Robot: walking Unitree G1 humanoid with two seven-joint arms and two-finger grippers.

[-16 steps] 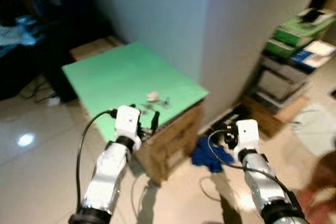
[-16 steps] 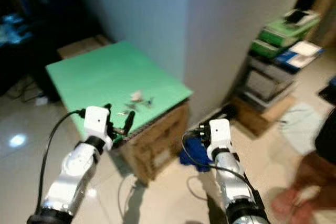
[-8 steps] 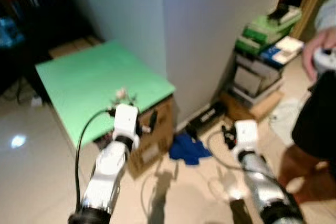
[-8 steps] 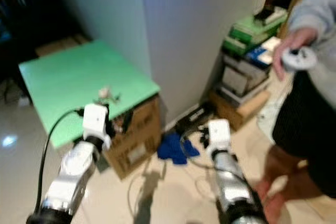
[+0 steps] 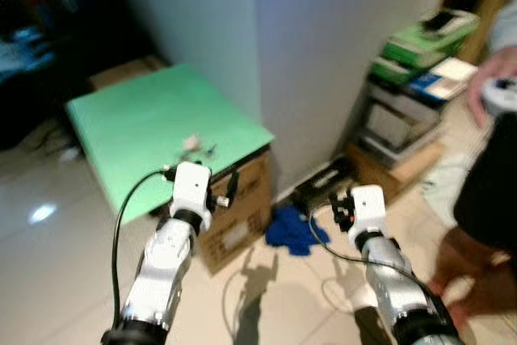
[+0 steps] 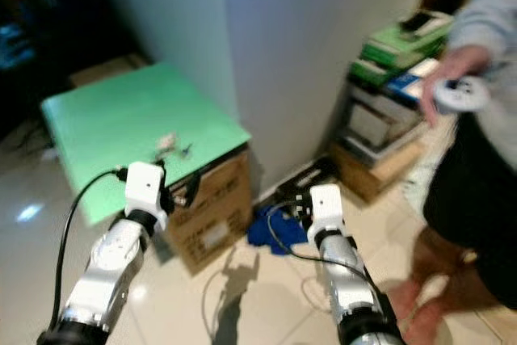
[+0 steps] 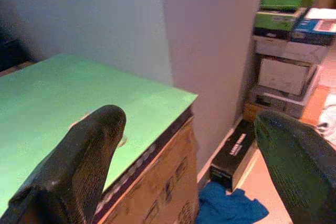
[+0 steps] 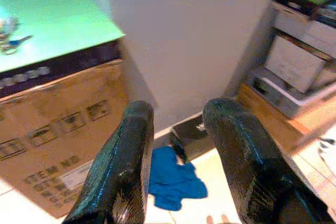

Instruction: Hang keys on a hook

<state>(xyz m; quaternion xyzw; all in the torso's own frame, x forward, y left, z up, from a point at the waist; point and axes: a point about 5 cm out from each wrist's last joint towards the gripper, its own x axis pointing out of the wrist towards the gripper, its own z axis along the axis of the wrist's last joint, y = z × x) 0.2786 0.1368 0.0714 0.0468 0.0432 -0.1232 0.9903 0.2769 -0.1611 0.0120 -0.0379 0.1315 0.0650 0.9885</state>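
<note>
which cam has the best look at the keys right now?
The right eye view: the keys lie unobstructed on the green board, ahead of the left gripper. The left eye view shows the same, slightly blurrier. The right wrist view catches them at its edge, cropped. In the left wrist view a finger hides that spot.

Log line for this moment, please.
keys: on green board | left gripper: jaws open, near board edge | right gripper: jaws open, empty

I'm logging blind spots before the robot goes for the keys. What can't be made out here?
- Small pale keys on the green board: head views, blurred and too small to count.
- Hook: no view lets me pick one out on the grey wall.
- Person's hand with white controller: body cut by the frame edge.
- Cardboard box print: right wrist view, blurred.
</note>
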